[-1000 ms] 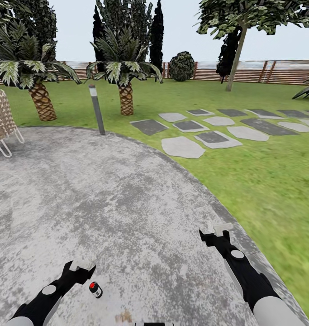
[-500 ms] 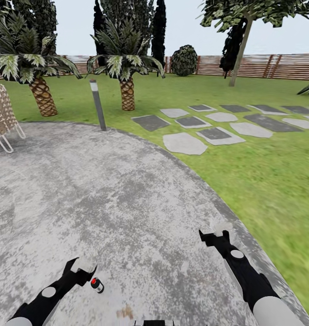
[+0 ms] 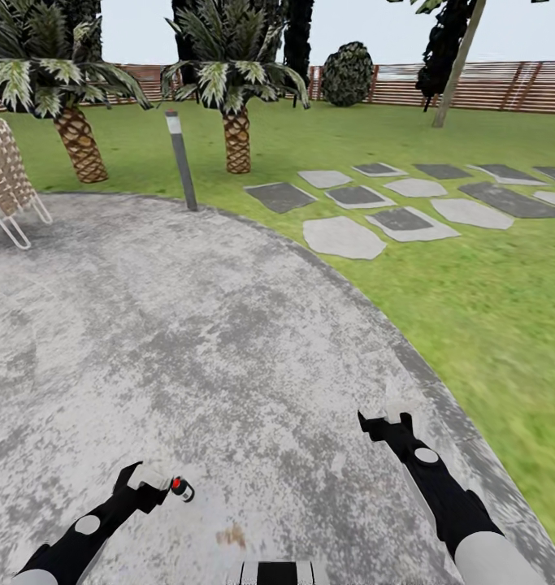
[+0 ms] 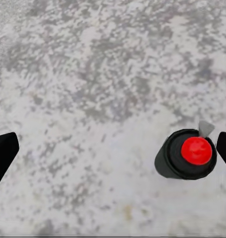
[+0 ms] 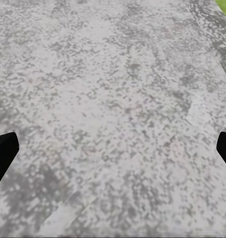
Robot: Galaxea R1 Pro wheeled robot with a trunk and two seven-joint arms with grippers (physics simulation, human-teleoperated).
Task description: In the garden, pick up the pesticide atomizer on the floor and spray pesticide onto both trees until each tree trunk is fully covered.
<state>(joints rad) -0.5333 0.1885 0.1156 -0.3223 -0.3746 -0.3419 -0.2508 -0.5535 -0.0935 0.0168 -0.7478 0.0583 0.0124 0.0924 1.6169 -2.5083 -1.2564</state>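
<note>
The pesticide atomizer (image 3: pixel 180 488), a small black can with a red top, stands on the grey paved floor just right of my left gripper (image 3: pixel 149 479). In the left wrist view the atomizer (image 4: pixel 188 153) sits between the wide-apart dark fingertips, close to one finger (image 4: pixel 225 148); the left gripper (image 4: pixel 113 151) is open. My right gripper (image 3: pixel 395 413) hangs open over bare paving, its fingertips (image 5: pixel 3 151) far apart and nothing between them. One pale slanted tree trunk (image 3: pixel 457 65) rises at the far right by the wooden fence (image 3: pixel 513 85), across the lawn (image 3: pixel 440 276).
Two palms (image 3: pixel 80 142) (image 3: pixel 237 138) and a grey lamp post (image 3: pixel 182 161) stand at the paving's far edge. A wicker chair (image 3: pixel 5 187) is at left. Stepping stones (image 3: pixel 407 207) cross the grass to the right. A round bush (image 3: pixel 347 75) stands by the fence.
The head view has tilted down and shifted. The atomizer now lies right beside my left gripper's tip, higher in the picture than before. The right arm holds its pose.
</note>
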